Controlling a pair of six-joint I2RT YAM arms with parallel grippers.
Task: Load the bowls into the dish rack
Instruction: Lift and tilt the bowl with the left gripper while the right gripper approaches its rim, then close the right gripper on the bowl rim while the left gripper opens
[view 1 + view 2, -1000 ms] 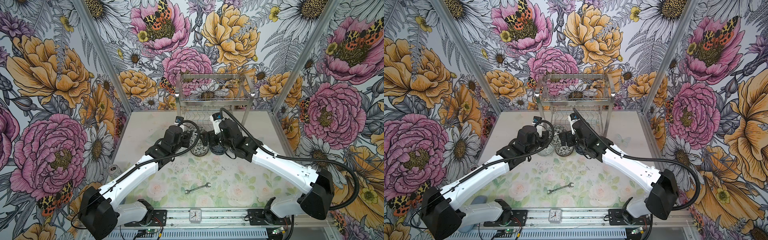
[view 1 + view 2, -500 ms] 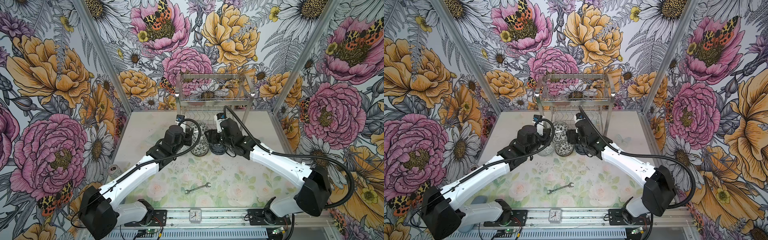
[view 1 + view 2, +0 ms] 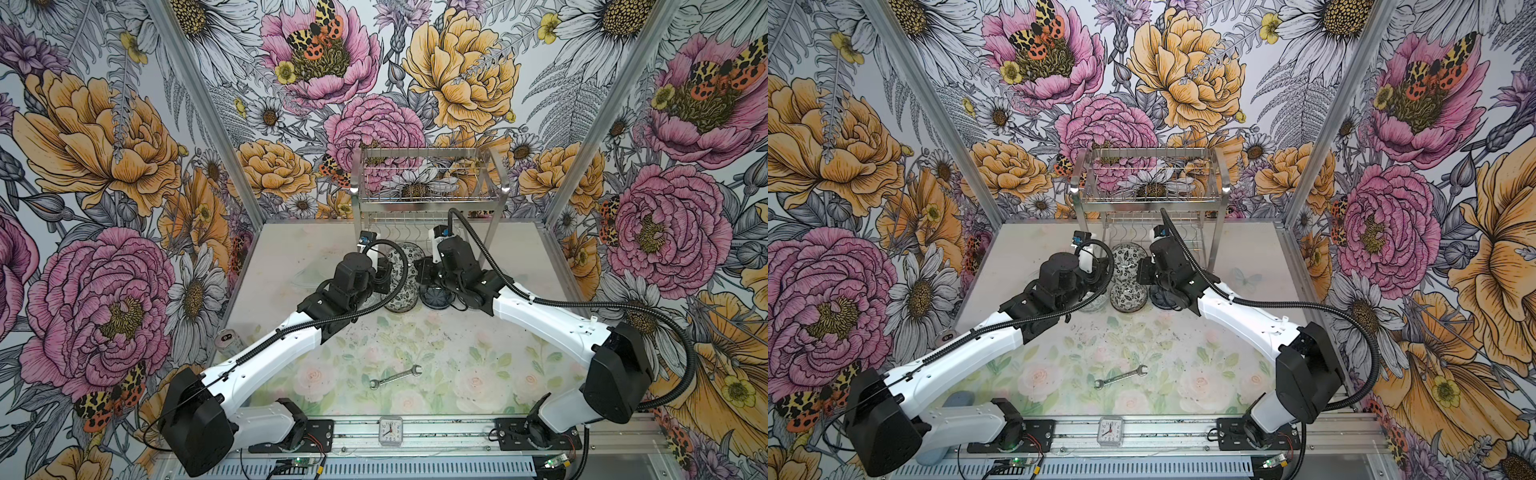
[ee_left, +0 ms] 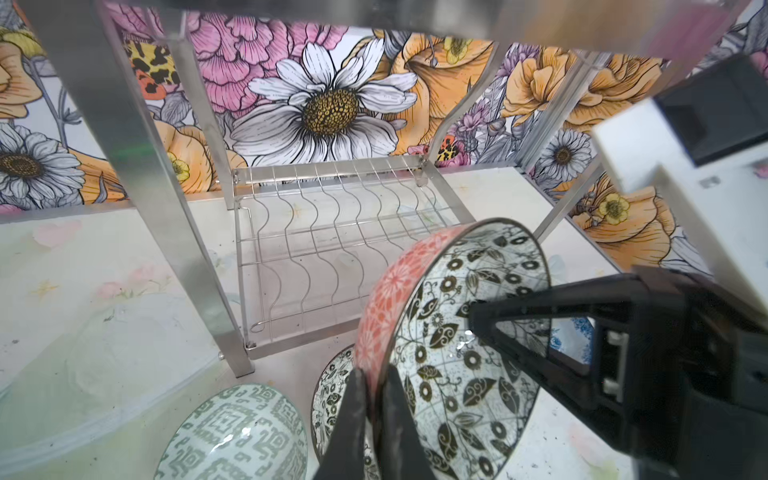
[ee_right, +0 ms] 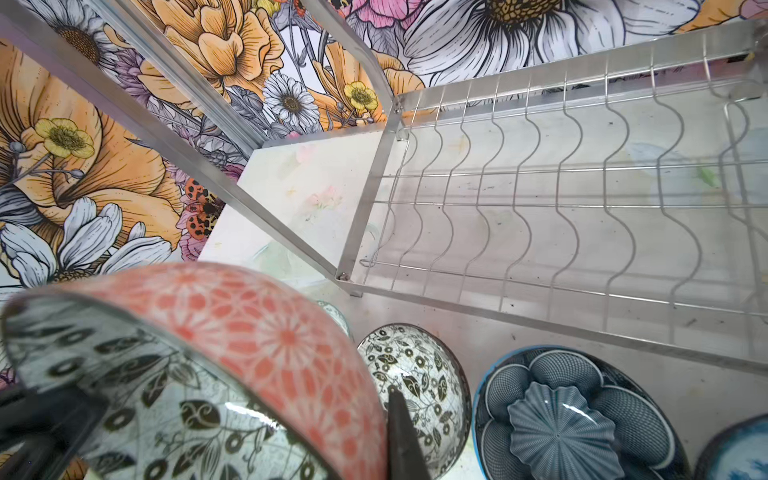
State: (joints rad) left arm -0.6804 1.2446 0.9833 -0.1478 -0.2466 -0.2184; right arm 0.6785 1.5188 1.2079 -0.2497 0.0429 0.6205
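Observation:
A bowl point(image 4: 465, 353), pink outside and black-and-white floral inside, hangs on its side in front of the dish rack point(image 3: 428, 183). My left gripper point(image 4: 372, 376) is shut on its near rim. My right gripper point(image 5: 374, 403) is shut on the opposite rim, one finger on the pink wall point(image 5: 257, 345) and the other hidden inside. In both top views the two grippers point(image 3: 384, 270) point(image 3: 422, 266) meet at this bowl point(image 3: 1126, 257). On the table below sit a black-and-white floral bowl point(image 5: 415, 374), a dark blue petal bowl point(image 5: 573, 415), a green patterned bowl point(image 4: 237, 436) and the edge of a blue-white bowl point(image 5: 739, 453).
The rack's lower shelf of wavy wires point(image 4: 332, 249) holds nothing, and its flat legs point(image 4: 137, 187) stand close to both wrists. A wrench point(image 3: 395, 377) lies mid-table, a small clock point(image 3: 390, 430) is at the front rail, and a can point(image 3: 227, 341) is at the left edge.
My right gripper moved a little to the right, from in front of the raised bowl to its right edge, and went from open to shut on its rim. The left gripper kept its hold on the bowl.

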